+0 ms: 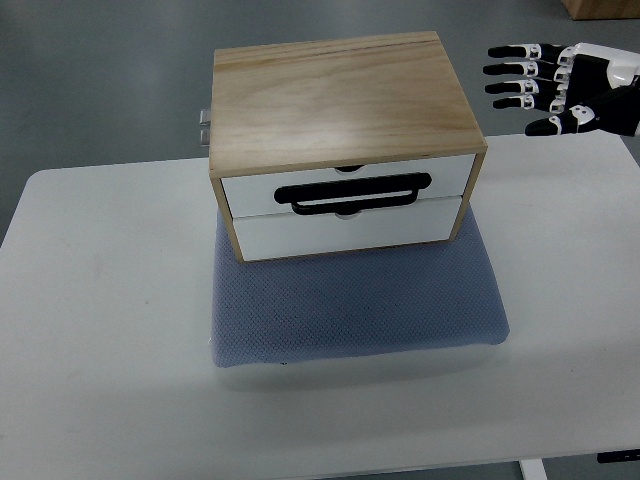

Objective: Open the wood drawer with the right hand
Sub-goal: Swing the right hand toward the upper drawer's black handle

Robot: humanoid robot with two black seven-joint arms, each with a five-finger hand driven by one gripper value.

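I see my right hand hovering open, fingers spread, well apart from the shut wood drawer, box on blue mat.

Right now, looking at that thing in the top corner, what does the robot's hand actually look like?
The right hand looks human-shaped, with four slim fingers and a thumb. The fingers are black with white segments near the joints, like banding. The palm and back are covered in white shell plates over black parts. No cables or sleeve are visible, and the left hand is out of view.
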